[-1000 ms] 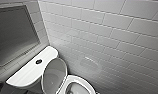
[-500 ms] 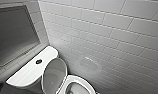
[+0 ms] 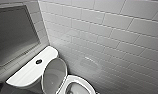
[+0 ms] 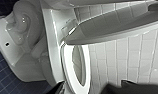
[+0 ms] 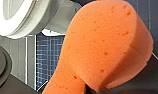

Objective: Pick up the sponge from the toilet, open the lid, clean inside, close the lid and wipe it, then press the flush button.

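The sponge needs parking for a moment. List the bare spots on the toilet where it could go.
The cistern top is bare on both sides of the flush button: one patch runs toward the tiled wall, the other away from it. Crowded along its front edge, where the raised lid stands.

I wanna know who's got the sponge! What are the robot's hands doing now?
Left hand: open, holding nothing.
Right hand: shut on the sponge.

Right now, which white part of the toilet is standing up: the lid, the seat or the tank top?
The lid: it stands upright, its inner face showing. The seat and the cistern top lie flat.
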`<state>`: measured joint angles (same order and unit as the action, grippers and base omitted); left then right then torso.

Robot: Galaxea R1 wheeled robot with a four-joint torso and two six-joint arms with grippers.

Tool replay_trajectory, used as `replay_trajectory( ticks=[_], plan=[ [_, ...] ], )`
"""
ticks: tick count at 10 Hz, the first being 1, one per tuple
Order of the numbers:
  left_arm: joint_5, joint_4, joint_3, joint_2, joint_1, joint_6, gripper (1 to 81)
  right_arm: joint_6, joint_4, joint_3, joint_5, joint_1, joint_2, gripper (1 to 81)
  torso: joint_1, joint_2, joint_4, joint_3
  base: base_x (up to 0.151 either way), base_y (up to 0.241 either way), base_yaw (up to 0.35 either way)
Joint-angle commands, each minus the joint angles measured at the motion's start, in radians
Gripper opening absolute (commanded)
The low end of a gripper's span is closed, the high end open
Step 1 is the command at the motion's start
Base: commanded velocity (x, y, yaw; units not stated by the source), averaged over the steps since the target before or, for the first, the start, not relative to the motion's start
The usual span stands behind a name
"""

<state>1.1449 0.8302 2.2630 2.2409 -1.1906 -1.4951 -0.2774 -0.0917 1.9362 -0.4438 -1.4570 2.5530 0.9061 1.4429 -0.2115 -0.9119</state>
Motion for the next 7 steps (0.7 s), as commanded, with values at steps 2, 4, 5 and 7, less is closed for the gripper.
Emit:
replay_trajectory(
  ticks=[2, 4, 5, 7],
  plan=[
    [-0.046, 0.558, 0.797, 0.374, -0.079, -0.18, 81.1, 0.004, -0.033, 0.044, 0.05, 0.013, -0.003, 1.0, 0.0, 0.0, 0.0, 0.0, 0.0, 0.0, 0.0],
    [-0.063, 0.615, 0.85, 0.43, -0.109, -0.177, 81.1, 0.003, -0.032, 0.073, 0.051, 0.008, 0.017, 1.0, 0.0, 0.0, 0.0, 0.0, 0.0, 0.0, 0.0],
    [-0.095, 0.668, 0.848, 0.448, -0.112, -0.179, 81.1, 0.004, -0.033, 0.076, 0.053, 0.008, 0.023, 1.0, 0.0, 0.0, 0.0, 0.0, 0.0, 0.0, 0.0],
    [-0.191, 0.736, 0.848, 0.496, -0.114, -0.169, 81.1, 0.004, -0.034, 0.076, 0.053, 0.006, 0.029, 1.0, 0.0, 0.0, 0.0, 0.0, 0.0, 0.0, 0.0]
  ],
)
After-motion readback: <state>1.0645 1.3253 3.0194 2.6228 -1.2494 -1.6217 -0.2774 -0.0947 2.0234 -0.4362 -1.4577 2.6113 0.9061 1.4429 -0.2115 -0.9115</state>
